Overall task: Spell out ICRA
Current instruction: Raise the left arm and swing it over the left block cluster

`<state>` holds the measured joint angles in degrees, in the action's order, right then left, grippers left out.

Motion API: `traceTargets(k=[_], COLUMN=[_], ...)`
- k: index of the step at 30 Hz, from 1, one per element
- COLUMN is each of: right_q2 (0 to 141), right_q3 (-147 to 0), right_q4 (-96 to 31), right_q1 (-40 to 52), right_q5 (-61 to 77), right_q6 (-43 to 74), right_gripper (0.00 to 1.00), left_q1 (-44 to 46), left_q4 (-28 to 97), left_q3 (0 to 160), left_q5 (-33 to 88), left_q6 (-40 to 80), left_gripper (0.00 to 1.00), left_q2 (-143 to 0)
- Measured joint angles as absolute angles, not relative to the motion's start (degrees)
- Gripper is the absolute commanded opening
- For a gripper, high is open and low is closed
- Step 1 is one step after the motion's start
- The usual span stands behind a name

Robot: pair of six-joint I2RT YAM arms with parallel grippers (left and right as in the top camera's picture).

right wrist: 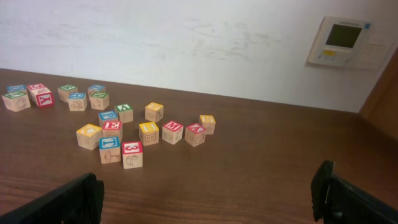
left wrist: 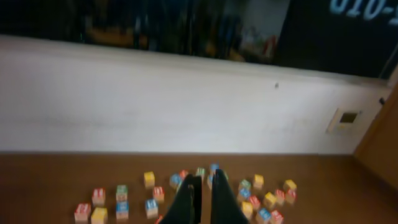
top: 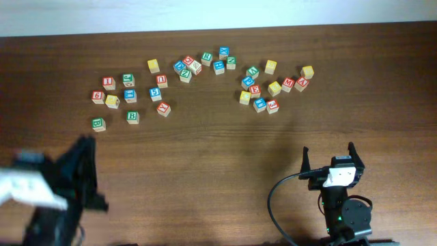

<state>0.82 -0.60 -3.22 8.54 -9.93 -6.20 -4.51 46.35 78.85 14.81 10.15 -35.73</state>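
Across the far half of the tabletop [top: 205, 171] lie the wooden letter cubes [top: 218, 67], and none has been brought into a row yet. By my count there are about thirty, in three loose groups: eleven on the left, eight in the middle, eleven on the right. By top colour they are roughly nine red, seven green, seven blue and six yellow. Two arms serve them.

What reads as the red I [top: 108, 83] sits in the left group. A red A [top: 301, 83] sits at the right end, just beside a red M [top: 287, 84]. At this size I cannot pick out the green R or the yellow C.

The left gripper [left wrist: 200, 199] has its jaws pressed together on nothing, raised well back from the cubes. The right gripper [top: 329, 154] rests near the front edge, its jaws spread wide and empty.

The left arm is moving high in the air, not yet fetching the first letter. To do it well, the left jaws should open before descending. They should come straight down over the I and close on two free sides clear of its neighbours. The bare front strip suits the word.
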Motion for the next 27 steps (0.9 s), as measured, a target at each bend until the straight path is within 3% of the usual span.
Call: traceTargets(k=[13,21,27], right_q2=[0.80,0.80,0.80], right_q3=[-0.60,-0.60,-0.60], right_q4=[-3.25,-3.22,-3.22], right_q1=[8.54,8.54,8.54], right_q5=[-9.91,-9.91,-9.91], right_q6=[-6.22,-6.20,-6.20], right_gripper=[0.98,0.98,0.98], left_q1=[-4.51,-4.51,-4.69], left_q4=[68.84,71.61,74.50], left_q3=[129.03,133.29,133.32], left_q5=[7.97,0.14,-0.51], left_q6=[10.35,10.37,10.35], left_gripper=[0.01,0.00,0.03], left_q2=[-88.90,-105.34,-109.08])
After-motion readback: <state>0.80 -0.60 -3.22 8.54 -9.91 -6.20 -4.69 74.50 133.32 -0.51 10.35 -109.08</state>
